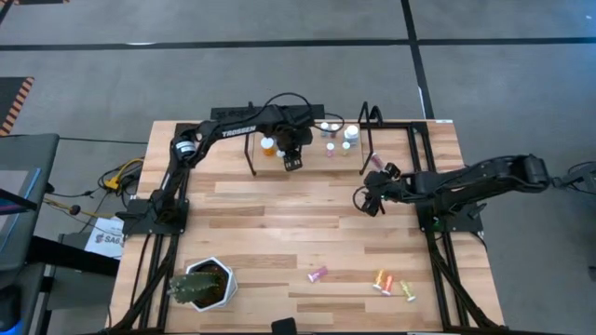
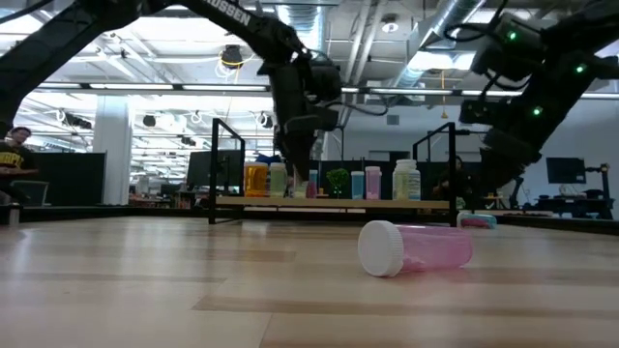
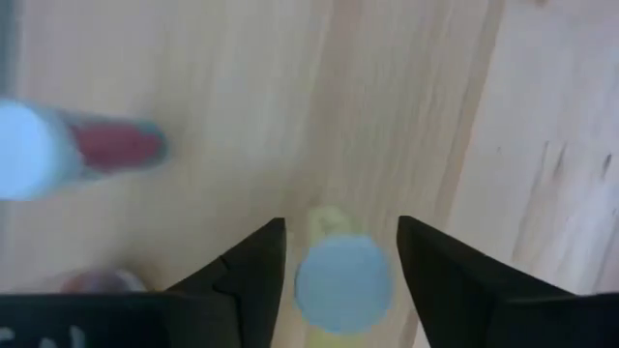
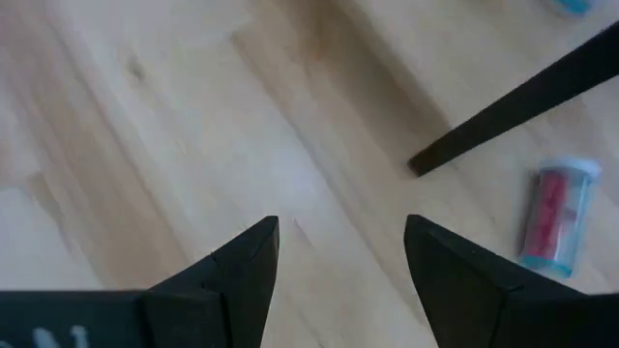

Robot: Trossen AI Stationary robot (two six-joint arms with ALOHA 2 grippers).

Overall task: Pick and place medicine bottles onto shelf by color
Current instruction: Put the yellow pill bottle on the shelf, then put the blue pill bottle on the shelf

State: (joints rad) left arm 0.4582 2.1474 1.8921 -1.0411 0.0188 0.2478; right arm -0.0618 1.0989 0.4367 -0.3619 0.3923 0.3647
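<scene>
Nearest: pink bottle (image 2: 416,248) lying on table (image 1: 279,233). Yellow bottle (image 3: 340,275) upright on shelf (image 2: 334,203), between spread left pincer (image 3: 340,253); tipping likely if clipped during withdrawal. Right pincer (image 4: 340,253) spread, empty.

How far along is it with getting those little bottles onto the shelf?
Partway. Several bottles already stand on the shelf. The left gripper is over the shelf with open fingers around a yellow bottle. The right gripper is open and empty. Five bottles still lie on the table, including a pink one.
</scene>
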